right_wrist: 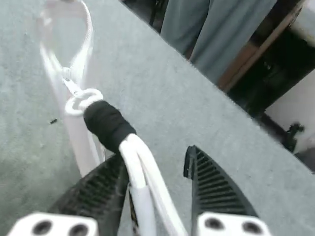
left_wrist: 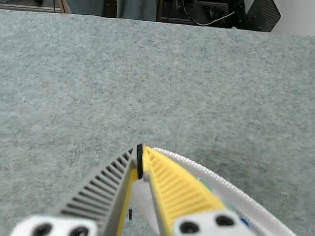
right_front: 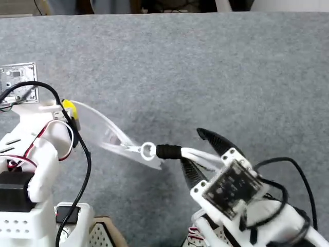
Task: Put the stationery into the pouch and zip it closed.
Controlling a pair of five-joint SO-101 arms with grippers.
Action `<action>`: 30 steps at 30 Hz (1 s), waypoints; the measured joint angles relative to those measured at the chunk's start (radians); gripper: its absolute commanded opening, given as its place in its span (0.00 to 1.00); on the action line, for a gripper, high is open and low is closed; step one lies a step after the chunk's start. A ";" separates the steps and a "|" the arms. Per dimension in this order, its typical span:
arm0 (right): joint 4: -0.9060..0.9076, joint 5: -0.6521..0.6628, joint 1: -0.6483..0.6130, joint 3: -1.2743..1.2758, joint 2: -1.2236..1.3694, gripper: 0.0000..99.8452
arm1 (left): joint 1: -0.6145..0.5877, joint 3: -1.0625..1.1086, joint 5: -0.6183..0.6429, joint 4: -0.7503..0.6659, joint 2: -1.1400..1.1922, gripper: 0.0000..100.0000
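A clear pouch (right_front: 105,131) with a white zipper edge (left_wrist: 211,174) lies stretched across the grey table between the two arms. My left gripper (right_front: 68,108), with grey and yellow fingers (left_wrist: 167,182), is shut on the pouch's left end. From the zipper pull ring (right_front: 148,150) a black band (right_front: 168,152) and a white cord loop (right_wrist: 142,191) run toward my right gripper (right_front: 203,157). Its black fingers (right_wrist: 209,179) stand open, and the cord lies between them against one finger. What the pouch holds is too faint to tell.
A small circuit board (right_front: 18,82) is mounted on the left arm's wrist. Grey felt (right_front: 205,67) covers the table towards the far edge.
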 measured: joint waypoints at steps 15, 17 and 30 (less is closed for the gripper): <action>0.132 0.043 -0.037 -0.006 0.000 0.17 | 0.000 -0.002 0.006 -0.005 0.000 0.03; 0.137 0.043 -0.040 -0.006 0.000 0.17 | 0.000 -0.002 0.006 -0.005 0.002 0.03; 0.137 0.043 -0.044 -0.100 0.000 0.17 | 0.000 -0.002 0.006 -0.012 0.003 0.03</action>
